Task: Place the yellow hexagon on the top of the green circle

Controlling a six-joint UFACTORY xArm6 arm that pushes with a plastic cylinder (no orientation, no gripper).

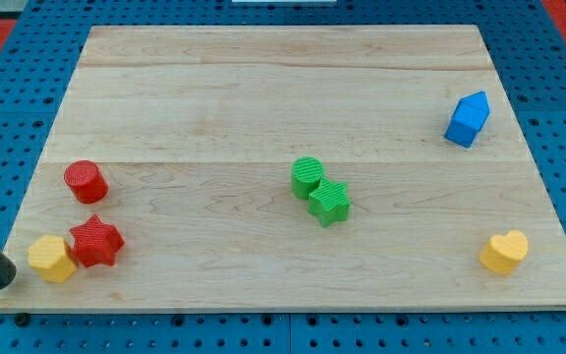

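Note:
The yellow hexagon [51, 258] lies near the board's bottom left corner, touching the red star [96, 242] on its right. The green circle [308, 176] sits near the board's middle, touching the green star [330, 203] at its lower right. My tip [5, 276] is at the view's bottom left, at the board's left edge, just left of the yellow hexagon with a small gap. The rod comes in from the view's left edge.
A red circle [85, 181] lies above the red star. A blue house-shaped block [468, 119] is at the upper right. A yellow heart [504, 252] is at the lower right. The wooden board [263, 88] rests on a blue pegboard.

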